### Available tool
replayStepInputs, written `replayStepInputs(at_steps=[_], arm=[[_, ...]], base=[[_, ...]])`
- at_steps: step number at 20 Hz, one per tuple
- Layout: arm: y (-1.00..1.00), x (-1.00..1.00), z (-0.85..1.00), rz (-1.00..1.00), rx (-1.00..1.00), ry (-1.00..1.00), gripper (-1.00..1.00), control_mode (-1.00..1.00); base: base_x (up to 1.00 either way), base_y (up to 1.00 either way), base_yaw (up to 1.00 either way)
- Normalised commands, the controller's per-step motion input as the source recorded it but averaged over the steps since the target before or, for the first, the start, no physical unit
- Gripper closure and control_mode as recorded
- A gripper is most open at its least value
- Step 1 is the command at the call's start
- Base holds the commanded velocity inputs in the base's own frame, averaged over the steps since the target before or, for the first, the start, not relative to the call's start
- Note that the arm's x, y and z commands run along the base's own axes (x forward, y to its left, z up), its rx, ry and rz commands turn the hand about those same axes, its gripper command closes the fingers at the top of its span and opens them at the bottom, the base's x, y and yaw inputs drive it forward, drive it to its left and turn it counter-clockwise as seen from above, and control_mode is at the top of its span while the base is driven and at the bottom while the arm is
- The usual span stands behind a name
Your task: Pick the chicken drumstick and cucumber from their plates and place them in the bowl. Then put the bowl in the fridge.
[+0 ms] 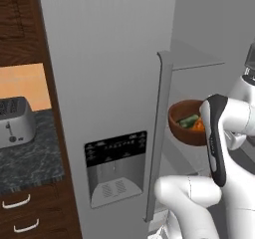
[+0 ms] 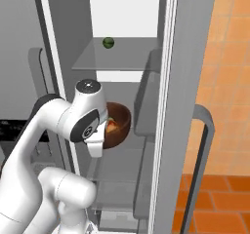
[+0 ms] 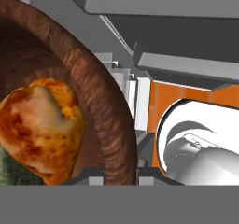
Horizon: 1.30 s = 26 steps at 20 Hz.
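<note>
Closest to the camera on the hand (image 3: 120,177), the bowl (image 3: 100,111) has its brown wooden rim running right down between the fingertips, so the hand is pinched shut on that rim. Inside the bowl lies the chicken drumstick (image 3: 42,129), glossy orange-brown, with a patch of the green cucumber (image 3: 10,171) just beneath it at the bowl's bottom. Seen from the base, the bowl (image 2: 119,126) hangs inside the open fridge (image 2: 188,82), above a glass shelf (image 2: 114,160) and under another shelf. Farther up in the fridge, a small round green thing (image 2: 109,43) sits on the upper shelf. Left of the fridge, a toaster (image 1: 15,122) stands on the dark table (image 1: 30,153).
</note>
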Motion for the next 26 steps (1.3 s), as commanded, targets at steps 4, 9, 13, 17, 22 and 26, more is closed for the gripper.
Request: replayStepInputs(at_steps=[4, 9, 13, 17, 22, 26], arm=[[0.00, 0.00, 0.00, 0.00, 0.00, 0.00, 1.00, 1.00], [-0.08, 0.46, 0.00, 0.01, 0.00, -0.16, 1.00, -1.00], [0.00, 0.78, -0.02, 0.00, 0.00, -0.10, 1.00, -1.00], [0.01, 0.82, -0.05, 0.00, 0.01, -0.01, 1.00, -1.00], [-0.04, 0.64, -0.11, 0.04, 0.00, 0.00, 1.00, -1.00], [0.00, 0.69, -0.14, 0.00, 0.00, 0.00, 1.00, -1.00]], base=[[0.02, -0.37, 0.07], [0.00, 0.00, 0.00], [0.00, 0.00, 0.00], [0.00, 0.00, 0.00], [0.00, 0.00, 0.00], [0.00, 0.00, 0.00]])
